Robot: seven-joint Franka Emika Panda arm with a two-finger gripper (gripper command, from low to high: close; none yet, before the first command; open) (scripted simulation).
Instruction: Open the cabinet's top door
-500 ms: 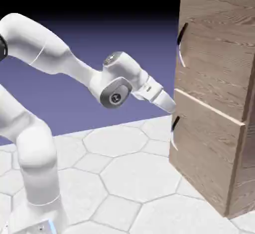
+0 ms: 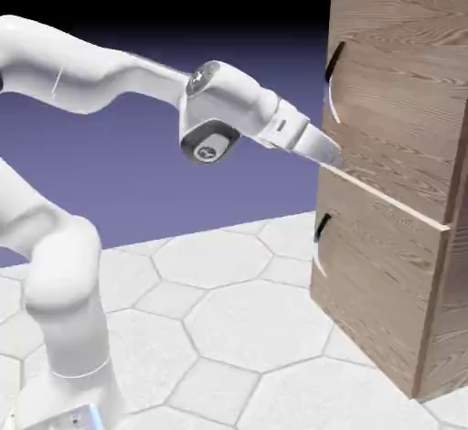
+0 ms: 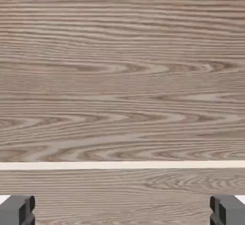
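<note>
Exterior view: one white Franka Panda arm (image 2: pixel 69 277), rising at the exterior view's left, its upper links stretched toward the exterior view's right and angled downward at the wrist. One two-finger pincer (image 2: pixel 338 158), tilted downward, its tip overlapping the cabinet front at the level of the seam between the two doors; whether it touches the wood cannot be told. One cabinet (image 2: pixel 393 181), tall, brown, wood-grained, standing at the exterior view's right. One top door (image 2: pixel 402 99), the upper panel of the front, closed. One top door handle (image 2: pixel 333 85), thin, curved, dark at its upper end and whitish below, set along the door's edge at the exterior view's left, above the pincer and apart from it. One lower door (image 2: pixel 375 277), matching panel, closed. One lower door handle (image 2: pixel 320 243), of similar form, below the pincer. One pale strip (image 2: pixel 388 197), running between the two doors. One floor (image 2: pixel 256 323), whitish, in large polygonal tiles. One backdrop, blue-violet, darkening to black above.

Hand view: wood grain across the frame, the pale strip crossing it low down. Two grey fingertips (image 3: pixel 18 209) at the bottom corners, spread wide apart; the pincer is open, with nothing held between them.
</note>
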